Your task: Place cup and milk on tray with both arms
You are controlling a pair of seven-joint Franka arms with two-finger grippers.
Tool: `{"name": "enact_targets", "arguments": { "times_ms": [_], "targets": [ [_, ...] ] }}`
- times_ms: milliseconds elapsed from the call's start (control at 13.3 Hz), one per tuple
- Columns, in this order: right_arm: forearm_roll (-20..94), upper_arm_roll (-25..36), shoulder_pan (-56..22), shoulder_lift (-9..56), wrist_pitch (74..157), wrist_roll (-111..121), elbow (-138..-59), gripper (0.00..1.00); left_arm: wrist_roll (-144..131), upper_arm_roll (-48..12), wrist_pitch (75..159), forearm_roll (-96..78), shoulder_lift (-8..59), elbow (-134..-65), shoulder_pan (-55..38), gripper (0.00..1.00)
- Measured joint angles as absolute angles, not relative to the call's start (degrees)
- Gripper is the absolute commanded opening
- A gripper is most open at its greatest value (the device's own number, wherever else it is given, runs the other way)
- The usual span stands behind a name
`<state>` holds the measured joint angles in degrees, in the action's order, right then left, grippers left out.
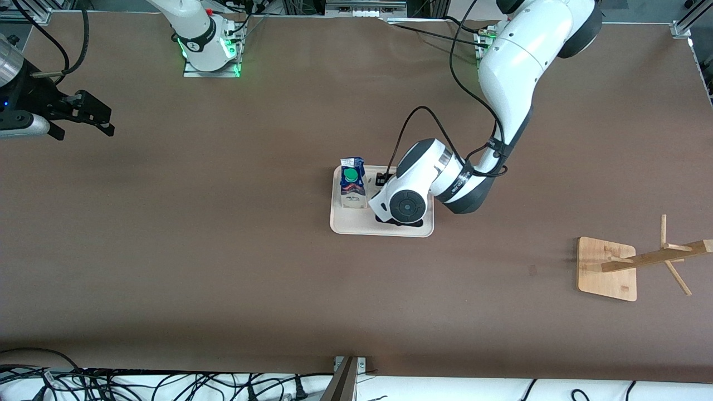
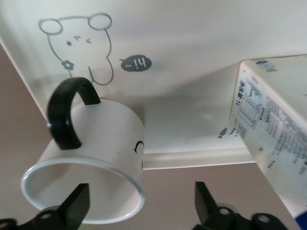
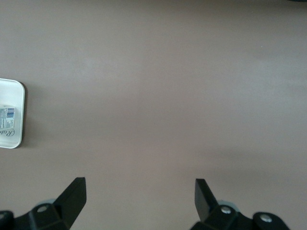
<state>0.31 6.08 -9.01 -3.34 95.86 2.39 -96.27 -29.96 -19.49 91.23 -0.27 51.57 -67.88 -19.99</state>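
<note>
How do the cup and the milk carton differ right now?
The cup is round, plain white with a black loop handle; the milk is a boxy carton, blue and white print, green cap on top. The milk shows plainly in the front view; the cup is hidden there under the left arm's wrist. Both are over the tray.

Front view: high camera, looks steeply down on the whole table (image 1: 223, 278), robot bases along its top edge. Left wrist view: very close, looks past its fingertips (image 2: 76, 203) onto the tray (image 2: 201, 28), cup (image 2: 103, 143) and milk (image 2: 276, 139). Right wrist view: higher, looks down on bare table, tray corner (image 3: 10, 112) at its edge. All three views share the tray.
</note>
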Motion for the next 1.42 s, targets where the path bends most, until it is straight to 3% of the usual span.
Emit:
{"name": "enact_targets", "arguments": {
  "times_ms": [1049, 1423],
  "targets": [
    [0.31, 6.07, -9.01, -3.33, 95.86, 2.39, -96.22, 1.0, -13.88, -18.93, 84.09, 10.16, 26.89, -65.96, -9.65, 1.0],
    [0.32, 5.33, -9.37, -3.33, 95.87, 2.39, -96.17, 1.0, -9.44, -17.86, 83.48, 10.34, 23.15, -66.11, -4.66, 1.0]
  ]
}}
